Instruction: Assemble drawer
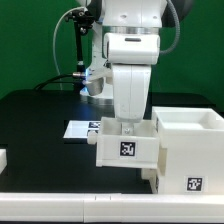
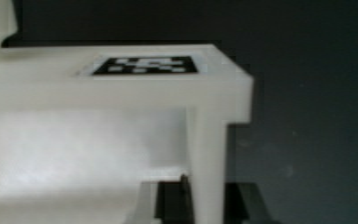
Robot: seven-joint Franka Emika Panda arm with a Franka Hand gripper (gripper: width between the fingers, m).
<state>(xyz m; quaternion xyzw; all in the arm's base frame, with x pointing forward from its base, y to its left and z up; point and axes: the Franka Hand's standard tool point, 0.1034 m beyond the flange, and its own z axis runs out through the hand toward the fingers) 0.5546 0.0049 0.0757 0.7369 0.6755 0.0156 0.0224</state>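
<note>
While the gripper (image 1: 127,128) clamps a wall of the white drawer box (image 1: 128,150), that box is beside the drawer housing (image 1: 190,150), not yet entered; insertion remains.

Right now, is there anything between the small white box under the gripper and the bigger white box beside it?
No. In the exterior view the small box sits right against the bigger box, with no visible gap and nothing between them.

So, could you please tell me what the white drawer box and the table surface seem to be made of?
Drawer box: probably matte white plastic; uniform colour, smooth faces, rounded edges, though painted wood is possible. Table: a black, low-sheen covering; exact material unclear.
</note>
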